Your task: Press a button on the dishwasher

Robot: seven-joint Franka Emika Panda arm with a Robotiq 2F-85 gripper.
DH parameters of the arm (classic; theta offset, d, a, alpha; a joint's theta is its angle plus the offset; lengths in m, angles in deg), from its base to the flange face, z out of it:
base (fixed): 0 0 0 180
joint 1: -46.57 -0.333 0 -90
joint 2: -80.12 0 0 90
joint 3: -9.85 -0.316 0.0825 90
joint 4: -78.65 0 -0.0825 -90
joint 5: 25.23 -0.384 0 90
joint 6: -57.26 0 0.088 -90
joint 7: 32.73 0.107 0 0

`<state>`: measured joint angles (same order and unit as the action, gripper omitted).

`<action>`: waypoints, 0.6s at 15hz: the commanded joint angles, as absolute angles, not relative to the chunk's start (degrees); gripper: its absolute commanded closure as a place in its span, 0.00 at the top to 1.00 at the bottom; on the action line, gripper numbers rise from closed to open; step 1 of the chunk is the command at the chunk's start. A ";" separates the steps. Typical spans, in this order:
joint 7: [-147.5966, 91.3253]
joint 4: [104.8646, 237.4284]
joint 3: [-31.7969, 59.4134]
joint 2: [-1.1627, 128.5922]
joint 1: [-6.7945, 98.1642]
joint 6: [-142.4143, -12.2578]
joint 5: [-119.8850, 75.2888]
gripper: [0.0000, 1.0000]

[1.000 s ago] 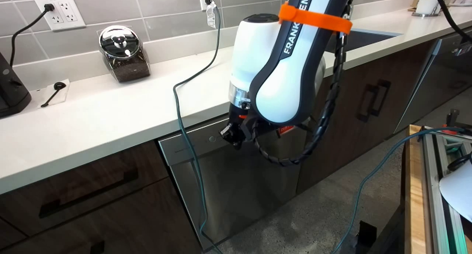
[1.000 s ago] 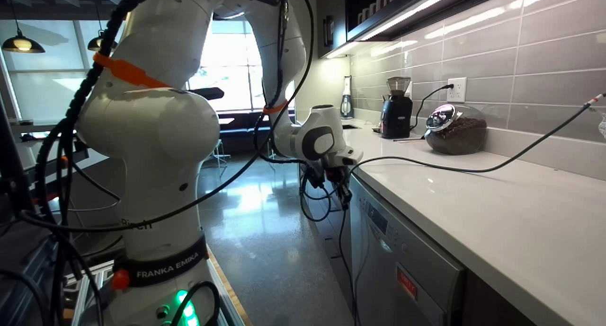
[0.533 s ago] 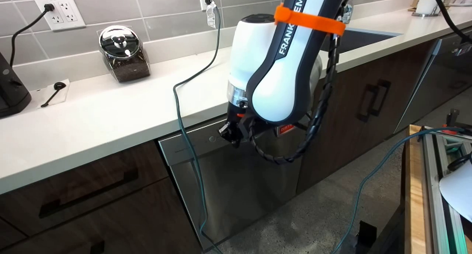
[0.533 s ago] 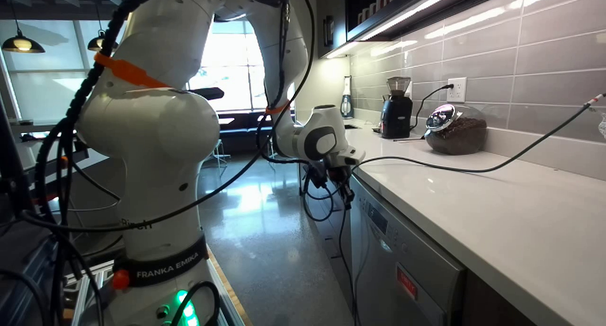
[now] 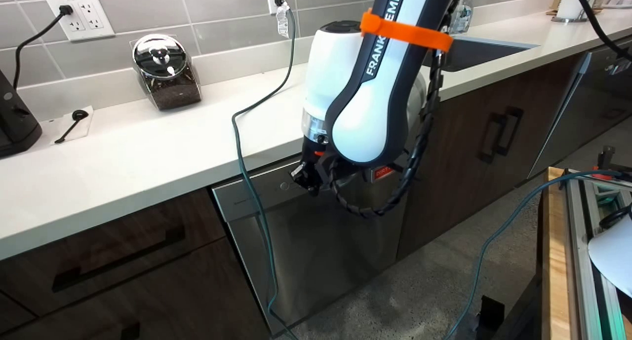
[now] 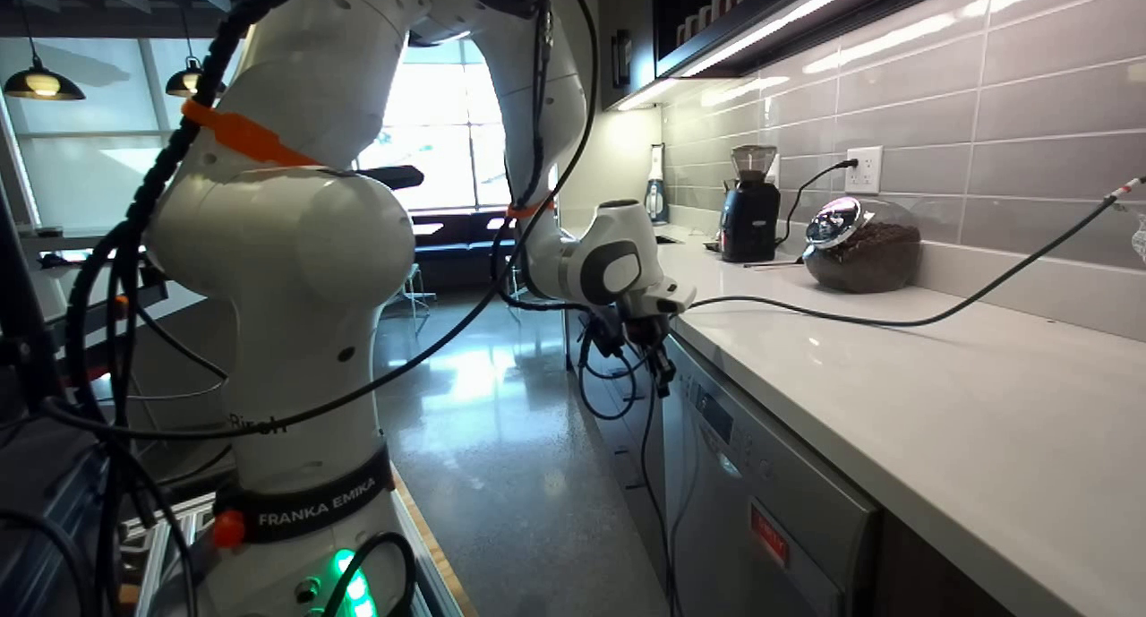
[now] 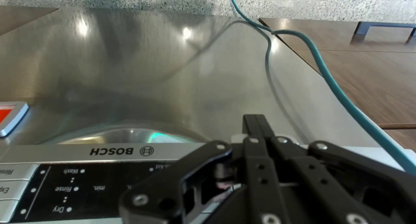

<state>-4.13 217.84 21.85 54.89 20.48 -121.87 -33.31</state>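
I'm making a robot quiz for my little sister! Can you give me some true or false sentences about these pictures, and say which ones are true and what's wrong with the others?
1. The dishwasher has the word BOSCH on its front. True.
2. The gripper is shut. True.
3. The dishwasher is hanging wide open. False: it is shut.
4. A jar with a silver lid sits on the counter. True.
5. The gripper is holding the jar. False: it is holding nothing.
6. The jar has something bright green inside. False: what's inside is dark brown.
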 commanded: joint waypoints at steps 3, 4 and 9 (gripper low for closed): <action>-5.43 216.03 20.87 52.74 21.54 -123.50 -34.63 0.00; -5.52 215.84 20.80 52.63 21.64 -123.49 -34.65 0.00; -5.91 214.82 20.26 51.94 22.23 -123.37 -34.79 0.00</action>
